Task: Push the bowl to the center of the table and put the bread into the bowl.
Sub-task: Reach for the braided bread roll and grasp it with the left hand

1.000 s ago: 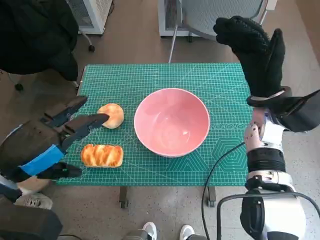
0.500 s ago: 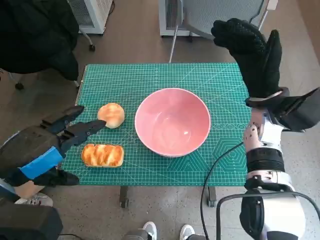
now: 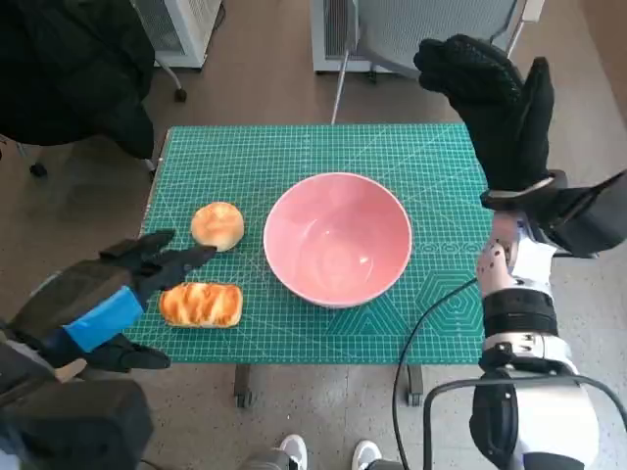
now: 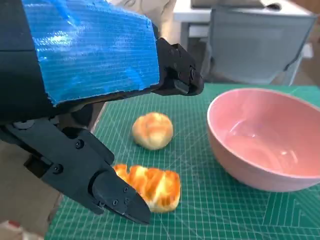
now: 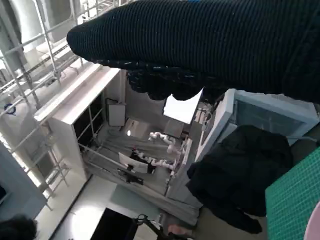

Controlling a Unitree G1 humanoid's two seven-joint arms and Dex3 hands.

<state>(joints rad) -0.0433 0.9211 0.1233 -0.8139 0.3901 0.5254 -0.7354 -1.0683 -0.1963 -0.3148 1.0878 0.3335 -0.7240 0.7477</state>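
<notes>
- Left robot hand [image 3: 103,299] hangs over the near left corner of the surface [image 3: 431,162], fingers spread and reaching forward, nothing held in it; blue tape [image 4: 90,47] covers its back.
- Just beyond its fingertips [image 3: 191,257] lies the long, striped bread [image 3: 200,304], a golden loaf lying flat on the green mat; whether the fingertips touch it cannot be told from the head view, and the left wrist view shows the loaf [image 4: 150,186] lying a little past the black fingers.
- Further out from that hand sits the round bread roll [image 3: 217,225], just beyond the long loaf and apart from it; the left wrist view shows it [image 4: 152,130] beyond the loaf, to the left of the bowl.
- To the inner side of both breads stands the pink bowl [image 3: 337,238], upright, with nothing in it, about mid-surface, near the roll but not touching it.
- Right robot hand [image 3: 500,103], in its black knitted glove, is raised above the far right corner of the surface, well apart from the bowl, fingers up and loosely spread, holding nothing.
- Beyond the surface stands a grey chair [image 3: 431,29]; a dark coat [image 3: 69,69] hangs past the far left corner.
- White shoes [image 3: 328,454] show on the floor at the near edge.
</notes>
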